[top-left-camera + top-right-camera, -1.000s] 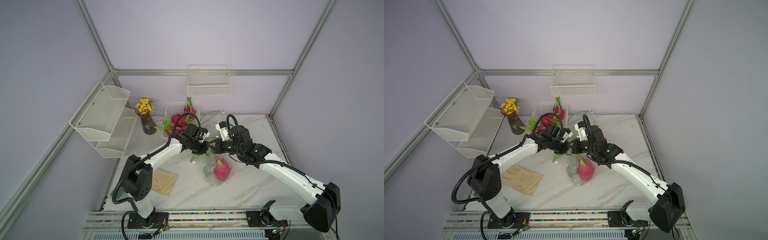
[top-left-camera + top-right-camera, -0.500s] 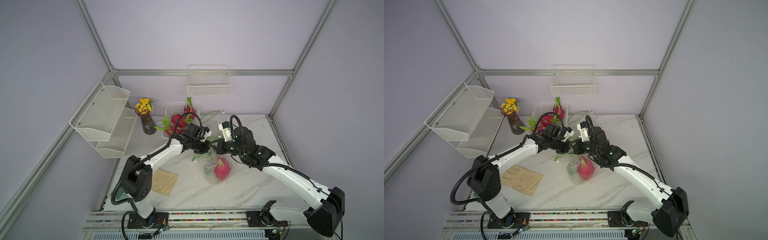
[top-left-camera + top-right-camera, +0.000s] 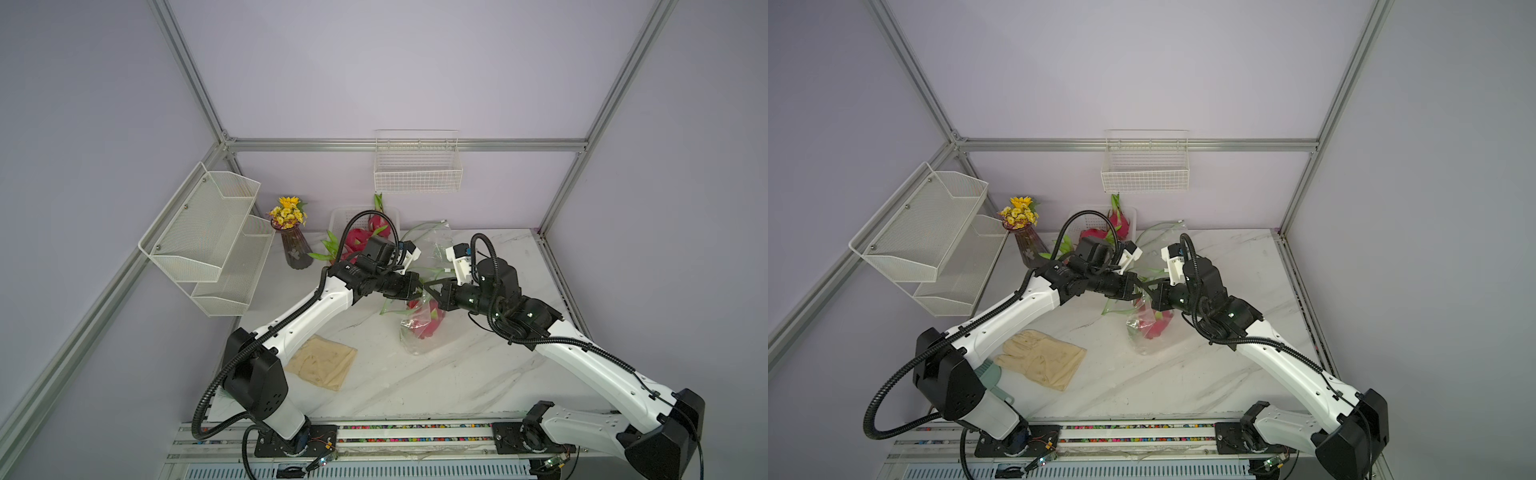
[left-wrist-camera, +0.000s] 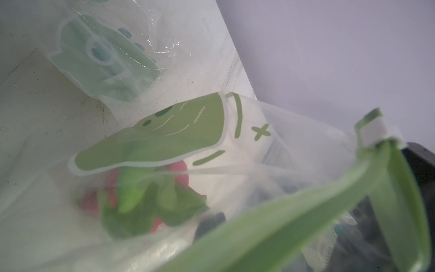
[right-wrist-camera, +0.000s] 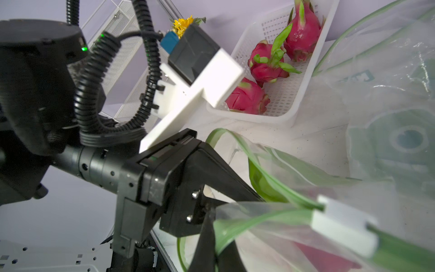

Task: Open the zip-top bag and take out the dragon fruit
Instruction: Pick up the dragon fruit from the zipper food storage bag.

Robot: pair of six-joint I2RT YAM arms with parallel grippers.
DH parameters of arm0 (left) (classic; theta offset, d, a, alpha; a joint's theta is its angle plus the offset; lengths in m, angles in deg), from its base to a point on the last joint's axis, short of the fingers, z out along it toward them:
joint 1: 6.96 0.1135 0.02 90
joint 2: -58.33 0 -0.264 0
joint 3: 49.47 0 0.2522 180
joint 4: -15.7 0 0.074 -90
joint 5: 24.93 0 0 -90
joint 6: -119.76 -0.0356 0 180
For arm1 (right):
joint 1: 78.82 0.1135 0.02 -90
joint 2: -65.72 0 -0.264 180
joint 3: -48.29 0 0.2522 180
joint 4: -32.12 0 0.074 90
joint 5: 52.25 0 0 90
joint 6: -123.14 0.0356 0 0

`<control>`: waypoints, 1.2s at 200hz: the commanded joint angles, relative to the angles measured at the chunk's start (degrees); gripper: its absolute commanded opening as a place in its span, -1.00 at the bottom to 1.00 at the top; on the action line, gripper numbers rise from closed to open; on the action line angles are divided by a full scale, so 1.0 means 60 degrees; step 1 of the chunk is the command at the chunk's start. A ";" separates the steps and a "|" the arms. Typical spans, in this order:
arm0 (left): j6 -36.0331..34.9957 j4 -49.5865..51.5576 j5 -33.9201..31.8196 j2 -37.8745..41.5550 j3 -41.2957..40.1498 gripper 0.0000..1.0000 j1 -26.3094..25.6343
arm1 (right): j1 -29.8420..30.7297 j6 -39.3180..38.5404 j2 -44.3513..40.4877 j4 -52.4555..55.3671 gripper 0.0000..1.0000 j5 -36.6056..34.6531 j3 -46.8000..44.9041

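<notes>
A clear zip-top bag (image 3: 415, 338) (image 3: 1144, 336) with a green zip strip (image 5: 259, 221) hangs between both grippers above the marble table. One magenta dragon fruit (image 3: 430, 324) (image 3: 1158, 328) (image 4: 110, 183) with green scales sits inside it. My left gripper (image 3: 419, 289) (image 3: 1135, 289) (image 5: 205, 208) is shut on the bag's top edge from the left. My right gripper (image 3: 430, 289) (image 3: 1148, 291) (image 5: 219, 247) is shut on the facing edge, almost touching the left one. The white slider (image 5: 343, 226) sits on the strip just beyond the right fingers. In the left wrist view the plastic hides the left fingers.
A white basket (image 3: 338, 216) (image 5: 292, 99) at the back holds three dragon fruits (image 5: 266, 63). Another clear bag (image 3: 436, 239) lies behind the grippers. A vase of yellow flowers (image 3: 296, 249), beige gloves (image 3: 322, 361), a wire wall shelf (image 3: 208, 237) and a wall basket (image 3: 417, 170) surround the work area.
The left gripper's jaws have shut on the bag's top edge. Both grippers and the bag have shifted slightly, with the right arm drawn back to the right.
</notes>
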 commanded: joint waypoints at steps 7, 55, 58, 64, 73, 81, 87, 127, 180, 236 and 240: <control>-0.0447 0.0357 -0.0444 0.0669 0.0655 -1.00 -0.0024 | 0.0039 0.0029 -0.0285 -0.0209 -1.00 -0.0345 -0.0175; -0.0737 0.1041 -0.1236 0.0875 0.1362 -1.00 -0.0021 | 0.0038 0.0018 -0.0440 -0.0201 -1.00 -0.0437 -0.0243; -0.0751 0.1077 -0.1263 0.0877 0.1405 -1.00 -0.0031 | 0.0038 0.0015 -0.0444 -0.0213 -1.00 -0.0437 -0.0265; -0.0784 0.1168 -0.1335 0.0871 0.1516 -1.00 -0.0020 | 0.0038 0.0015 -0.0462 -0.0201 -1.00 -0.0437 -0.0274; -0.0828 0.1303 -0.1428 0.0878 0.1688 -1.00 -0.0019 | 0.0038 0.0014 -0.0461 -0.0184 -1.00 -0.0446 -0.0281; -0.0855 0.1394 -0.1488 0.0914 0.1824 -1.00 -0.0020 | 0.0038 0.0015 -0.0450 -0.0170 -1.00 -0.0455 -0.0296; -0.0884 0.1426 -0.1520 0.0921 0.1932 -1.00 -0.0031 | 0.0038 0.0005 -0.0460 -0.0163 -1.00 -0.0465 -0.0308; -0.1031 0.1692 -0.1918 0.1044 0.2580 -1.00 -0.0031 | 0.0038 0.0015 -0.0428 -0.0199 -1.00 -0.0487 -0.0413; -0.1338 0.2185 -0.2506 0.1057 0.3585 -1.00 -0.0033 | 0.0038 0.0015 -0.0418 -0.0169 -1.00 -0.0554 -0.0463; -0.1548 0.2280 -0.2792 0.1148 0.4238 -1.00 -0.0010 | 0.0038 0.0004 -0.0307 -0.0228 -1.00 -0.0568 -0.0504; -0.1550 0.2258 -0.2796 0.1156 0.4264 -1.00 -0.0017 | 0.0038 0.0014 -0.0293 -0.0228 -1.00 -0.0569 -0.0504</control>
